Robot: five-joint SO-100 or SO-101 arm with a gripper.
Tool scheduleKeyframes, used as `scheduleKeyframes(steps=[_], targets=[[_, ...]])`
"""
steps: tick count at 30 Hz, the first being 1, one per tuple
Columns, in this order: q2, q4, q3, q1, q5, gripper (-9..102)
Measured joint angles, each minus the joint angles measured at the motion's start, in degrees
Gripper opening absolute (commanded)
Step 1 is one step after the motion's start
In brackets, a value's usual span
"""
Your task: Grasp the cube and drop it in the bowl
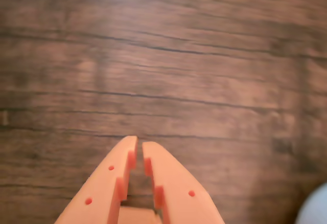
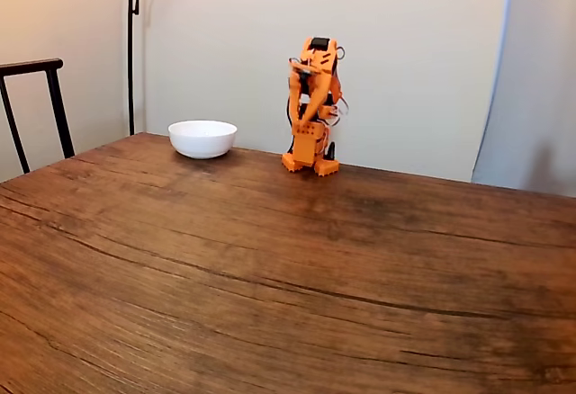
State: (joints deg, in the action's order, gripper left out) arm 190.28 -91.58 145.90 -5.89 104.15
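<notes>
My orange gripper [image 1: 139, 143] reaches in from the bottom of the wrist view, pointing at bare wood. Its fingertips are almost touching, with a thin slit between them and nothing held. In the fixed view the orange arm [image 2: 312, 106] sits folded over its base at the back of the table, gripper pointing down. The white bowl [image 2: 202, 138] stands on the table to the left of the arm in that view, a short way off. A pale blurred edge of the bowl [image 1: 314, 207] shows at the bottom right corner of the wrist view. The cube is out of view.
The dark wooden table [image 2: 270, 268] stretches wide in front of the arm. A black chair back [image 2: 36, 106] stands at the left edge and a thin lamp pole [image 2: 131, 48] rises behind the bowl. A pale wall runs behind the table.
</notes>
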Motion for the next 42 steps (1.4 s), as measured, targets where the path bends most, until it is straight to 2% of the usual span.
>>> scheduleKeyframes(steps=[7, 14, 21, 42], targets=[[0.0, 10.5, 13.0, 9.0, -0.8, -1], [-0.1, 17.4, 25.8, 9.7, -1.8, -1], [0.4, 18.6, 32.4, 9.4, -1.8, -1], [0.4, 18.4, 32.5, 9.1, -1.8, -1]])
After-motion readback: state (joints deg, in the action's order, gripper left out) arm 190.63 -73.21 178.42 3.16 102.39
